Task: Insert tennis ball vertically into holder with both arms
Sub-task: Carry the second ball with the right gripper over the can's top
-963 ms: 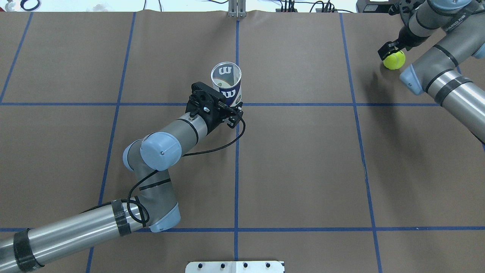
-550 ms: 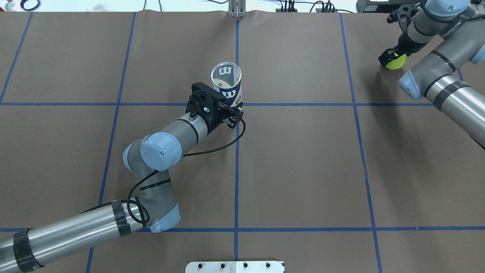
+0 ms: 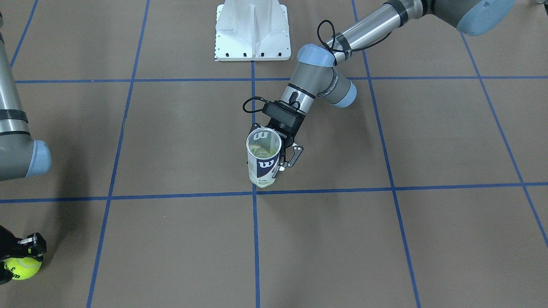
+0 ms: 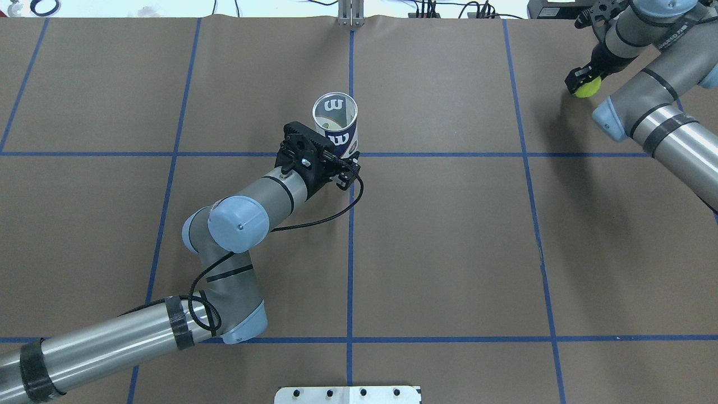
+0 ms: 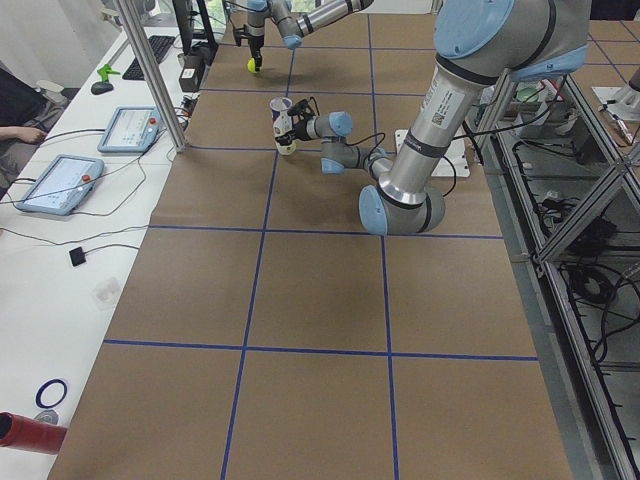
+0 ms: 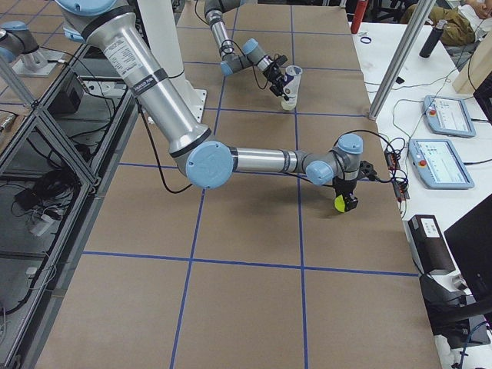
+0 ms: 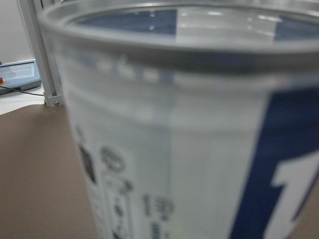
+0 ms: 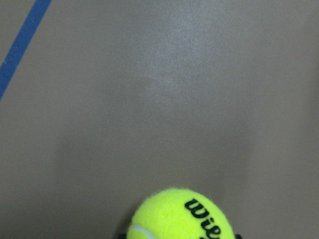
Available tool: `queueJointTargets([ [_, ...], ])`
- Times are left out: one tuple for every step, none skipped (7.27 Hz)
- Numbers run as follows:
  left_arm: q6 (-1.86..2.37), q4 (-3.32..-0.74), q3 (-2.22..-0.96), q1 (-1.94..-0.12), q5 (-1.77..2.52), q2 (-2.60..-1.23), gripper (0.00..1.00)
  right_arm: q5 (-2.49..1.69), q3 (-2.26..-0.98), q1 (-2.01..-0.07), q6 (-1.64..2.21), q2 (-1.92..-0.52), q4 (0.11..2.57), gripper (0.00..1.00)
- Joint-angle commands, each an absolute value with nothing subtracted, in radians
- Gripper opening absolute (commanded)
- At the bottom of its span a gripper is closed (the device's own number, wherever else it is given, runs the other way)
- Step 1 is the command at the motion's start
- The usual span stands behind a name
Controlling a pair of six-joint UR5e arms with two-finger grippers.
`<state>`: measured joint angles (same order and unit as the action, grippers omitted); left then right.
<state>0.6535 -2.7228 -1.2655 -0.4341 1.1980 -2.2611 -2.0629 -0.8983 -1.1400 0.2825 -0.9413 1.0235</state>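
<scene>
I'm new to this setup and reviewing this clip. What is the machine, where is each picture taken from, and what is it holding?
The machine is two jointed robot arms working over one table, which is covered in brown paper with blue tape lines. Two pictures look down on the table, one from behind the robot and one facing it. Two look along the table from its ends. The two close-ups come from cameras on the wrists. The left hand clamps the holder, a clear ball can with its mouth up, near the table's middle. The right hand is closed around a yellow tennis ball near the far right edge. Whether the ball is off the table is hard to tell.
</scene>
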Motion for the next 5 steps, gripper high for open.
queueJointTargets([
  [0.653, -2.723, -1.266, -0.434, 1.198, -2.261, 0.77, -2.231, -0.958, -1.213, 0.296, -0.927, 1.037, 0.0],
  [0.653, -2.723, -1.266, -0.434, 1.198, -2.261, 0.77, -2.287, -1.051, -1.219, 0.384, -0.91, 1.11, 0.0],
  [0.653, -2.723, -1.267, -0.434, 1.198, -2.263, 0.77, -2.307, -1.143, -1.207, 0.558, -0.887, 1.152, 0.0],
  [0.653, -2.724, -1.267, -0.434, 1.198, -2.266, 0.77, -2.325, -1.205, -1.178, 0.687, -0.864, 1.157, 0.0],
  [0.653, -2.724, -1.267, -0.433, 1.198, -2.276, 0.77, -2.326, -1.286, -1.111, 0.812, -0.856, 1.169, 0.0],
])
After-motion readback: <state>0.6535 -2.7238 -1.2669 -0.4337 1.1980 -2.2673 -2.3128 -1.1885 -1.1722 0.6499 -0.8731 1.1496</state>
